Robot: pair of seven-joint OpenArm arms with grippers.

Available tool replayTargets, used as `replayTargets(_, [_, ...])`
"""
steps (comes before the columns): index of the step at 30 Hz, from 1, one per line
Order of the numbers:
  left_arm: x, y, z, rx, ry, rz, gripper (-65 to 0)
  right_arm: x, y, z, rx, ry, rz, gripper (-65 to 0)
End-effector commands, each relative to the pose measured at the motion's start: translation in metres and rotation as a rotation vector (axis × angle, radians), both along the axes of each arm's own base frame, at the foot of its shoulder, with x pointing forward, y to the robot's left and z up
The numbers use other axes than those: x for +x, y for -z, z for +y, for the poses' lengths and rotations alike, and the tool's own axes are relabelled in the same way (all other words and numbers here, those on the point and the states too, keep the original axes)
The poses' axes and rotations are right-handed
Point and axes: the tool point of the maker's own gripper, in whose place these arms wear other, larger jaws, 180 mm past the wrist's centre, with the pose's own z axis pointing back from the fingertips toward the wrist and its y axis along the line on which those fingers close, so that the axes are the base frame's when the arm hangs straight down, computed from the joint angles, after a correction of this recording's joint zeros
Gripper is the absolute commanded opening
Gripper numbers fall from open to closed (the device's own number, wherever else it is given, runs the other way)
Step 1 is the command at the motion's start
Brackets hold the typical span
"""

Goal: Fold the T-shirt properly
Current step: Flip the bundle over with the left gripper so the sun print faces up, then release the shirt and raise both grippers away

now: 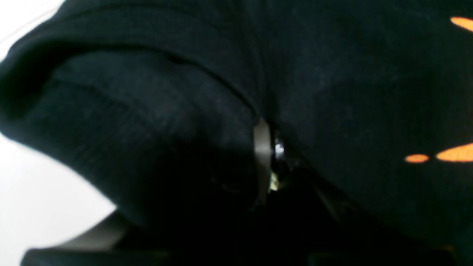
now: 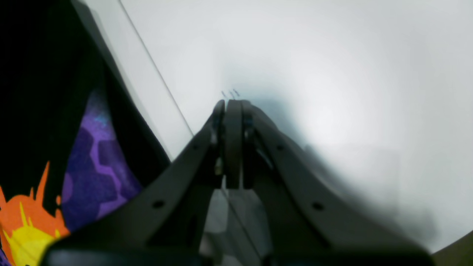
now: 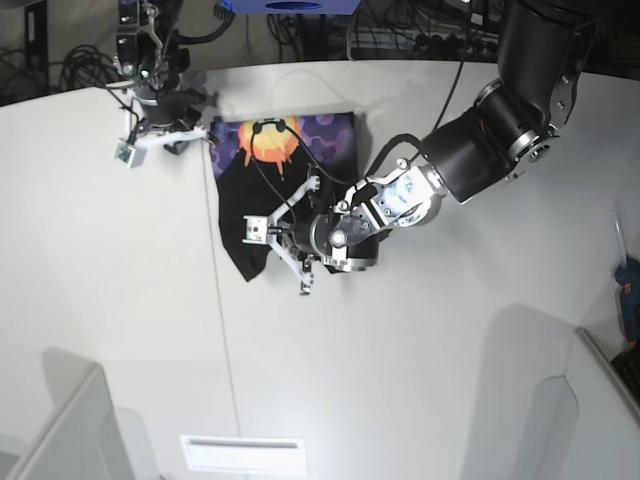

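- Two arms are in play, and furthest left of the sun-face print (image 3: 270, 147) in the base view is the right gripper (image 2: 233, 105), its fingers pressed together with nothing between them, beside the cloth. The danger here: if it goes down for the fabric without opening, it would push or ruck the cloth instead of catching it.

- Now to the print itself, face up on the T-shirt (image 3: 237, 205), which lies on the white table (image 3: 150, 300) with purple patches on either side of the print and plain black cloth below it. The lower part is bunched and uneven; folding over that could bury creases and leave the edges crooked.

- Just below and to the right of the print, here's the left gripper (image 1: 262, 155), nearly closed, with black cloth gathered and pinched between its fingers. A pull from this one point could twist the lower part or drag the whole shirt askew, as the other side is unheld. A shallow pinch might slip, too.

- Further right of the print, the left arm (image 3: 405, 195) reaches in over the shirt; swung low, it could brush the fabric and spoil the fold.
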Motion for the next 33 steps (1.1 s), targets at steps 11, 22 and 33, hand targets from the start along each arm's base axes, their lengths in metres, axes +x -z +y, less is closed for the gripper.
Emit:
replayTargets(11, [0.005,0.006,0.016,0.096,0.016,-0.032,-32.7,-0.001,-0.001,-0.001,0.002,0.004,0.005,-65.0])
replayTargets(22, [0.036,-0.031,0.009,0.031,-0.017,-0.103,-12.0,-0.001,-0.002,0.001,0.004,-0.001,0.004,-65.0])
replayTargets(33, [0.077,-0.122,0.015,-0.238,-0.237,-0.231,-12.8,0.009,-0.024,-0.005,-0.022,0.005,-0.078,-65.0])
